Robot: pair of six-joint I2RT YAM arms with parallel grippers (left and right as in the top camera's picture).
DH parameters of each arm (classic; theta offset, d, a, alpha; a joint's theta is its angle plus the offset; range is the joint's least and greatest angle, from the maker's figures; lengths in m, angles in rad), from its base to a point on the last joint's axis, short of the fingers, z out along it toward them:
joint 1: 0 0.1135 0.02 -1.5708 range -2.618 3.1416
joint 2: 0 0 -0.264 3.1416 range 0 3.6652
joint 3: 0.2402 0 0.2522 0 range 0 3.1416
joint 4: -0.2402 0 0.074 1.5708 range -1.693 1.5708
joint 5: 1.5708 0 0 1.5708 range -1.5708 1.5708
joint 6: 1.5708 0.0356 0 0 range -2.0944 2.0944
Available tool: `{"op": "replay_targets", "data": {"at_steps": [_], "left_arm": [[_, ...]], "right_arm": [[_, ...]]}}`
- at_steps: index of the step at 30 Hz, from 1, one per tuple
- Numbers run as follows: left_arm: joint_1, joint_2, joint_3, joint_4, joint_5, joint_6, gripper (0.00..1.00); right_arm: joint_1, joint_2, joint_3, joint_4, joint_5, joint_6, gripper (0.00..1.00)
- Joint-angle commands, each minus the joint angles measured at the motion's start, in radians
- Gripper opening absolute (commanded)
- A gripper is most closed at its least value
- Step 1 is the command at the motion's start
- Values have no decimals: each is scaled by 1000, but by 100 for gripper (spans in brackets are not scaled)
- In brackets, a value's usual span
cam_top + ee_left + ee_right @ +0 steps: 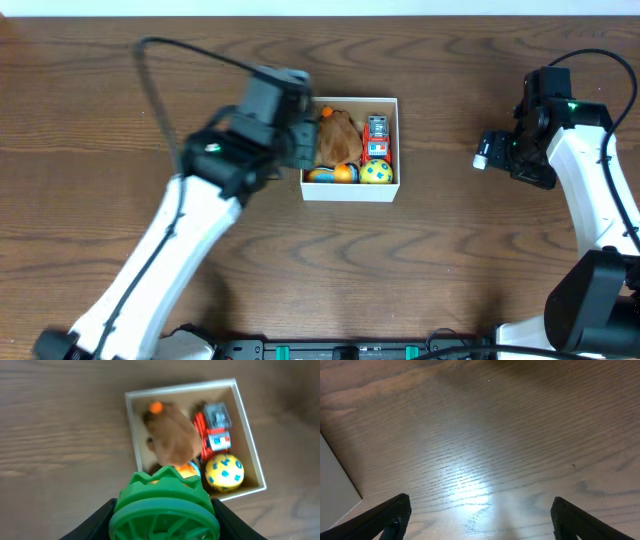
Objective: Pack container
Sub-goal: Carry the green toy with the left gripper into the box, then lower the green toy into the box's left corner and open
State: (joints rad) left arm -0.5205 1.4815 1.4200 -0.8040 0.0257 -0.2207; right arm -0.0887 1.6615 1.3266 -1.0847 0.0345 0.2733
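At the centre of the table point(90, 70), the container point(350, 191) holds a brown plush point(172, 435), red truck point(215, 430) and yellow ball point(225, 472). Left gripper point(297, 142), clamped on a green toy point(164, 512), hovers at its 9 o'clock edge: clear the wall, then release low. Right gripper point(481, 516), jaws apart, sits at 3 o'clock.

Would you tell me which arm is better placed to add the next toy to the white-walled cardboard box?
Left: the left tool holds a green ridged plastic toy above the white-walled cardboard box rim; the right tool hangs open and empty over wooden table, far aside.
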Motion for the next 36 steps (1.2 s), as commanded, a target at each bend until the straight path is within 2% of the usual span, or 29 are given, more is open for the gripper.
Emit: {"op": "replay_targets", "data": {"at_steps": [1, 4, 8, 13, 36], "left_arm": [[-26, 111, 0, 3, -53, 29, 24], [-36, 207, 0, 3, -52, 29, 22], [-37, 313, 0, 6, -52, 29, 12], [-37, 375, 0, 12, -52, 29, 11], [-77, 394, 0, 37, 0, 29, 9]], "right_arm": [[-2, 1, 1, -1, 7, -13, 91], [-2, 1, 1, 0, 7, -13, 91], [-2, 1, 1, 0, 7, -13, 91], [-2, 1, 1, 0, 7, -13, 91], [-2, 1, 1, 0, 7, -18, 91]]}}
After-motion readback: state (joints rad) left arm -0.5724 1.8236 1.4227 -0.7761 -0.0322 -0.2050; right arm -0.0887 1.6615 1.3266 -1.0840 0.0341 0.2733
